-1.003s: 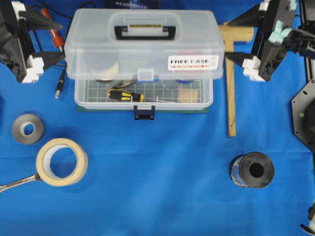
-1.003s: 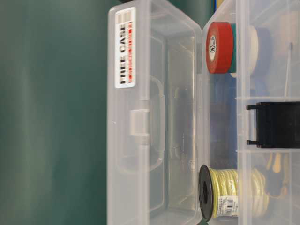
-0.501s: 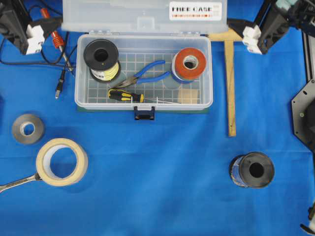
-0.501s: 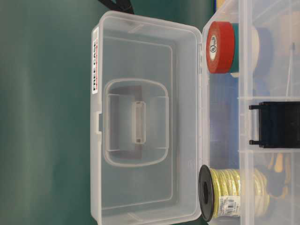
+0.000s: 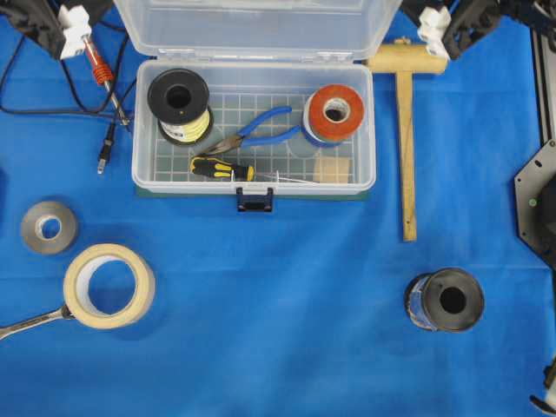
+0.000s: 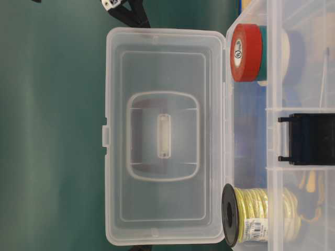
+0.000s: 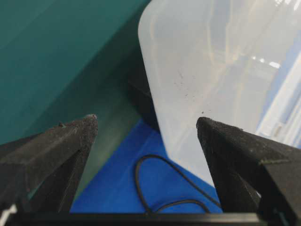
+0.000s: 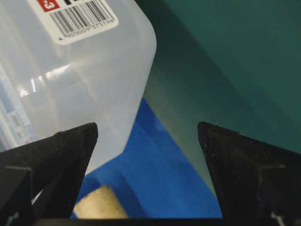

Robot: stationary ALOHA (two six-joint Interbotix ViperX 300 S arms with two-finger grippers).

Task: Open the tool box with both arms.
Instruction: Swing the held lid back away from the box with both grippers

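The clear tool box (image 5: 143, 178) stands open at the top middle of the overhead view. Its lid (image 5: 252, 26) leans back past the hinge, and its inside faces the table-level view (image 6: 165, 136). The dark blue latch (image 5: 254, 201) hangs loose at the front. Inside lie a yellow-wire spool (image 5: 179, 104), red tape (image 5: 334, 111), blue pliers (image 5: 261, 126) and a screwdriver (image 5: 221, 168). My left gripper (image 5: 82, 22) is open and empty beside the lid's left corner (image 7: 211, 70). My right gripper (image 5: 432, 22) is open and empty beside the lid's right corner (image 8: 70, 70).
A wooden mallet (image 5: 406, 130) lies right of the box. A red-handled tool (image 5: 95, 56) and a black cable (image 7: 141, 179) lie left of it. In front are a grey roll (image 5: 49, 228), masking tape (image 5: 109, 285), a wrench (image 5: 26, 323) and a black spool (image 5: 445, 301).
The lid has swung from half raised over the box to open past the hinge. Both grippers have moved back toward the top corners with the lid, still at its sides.
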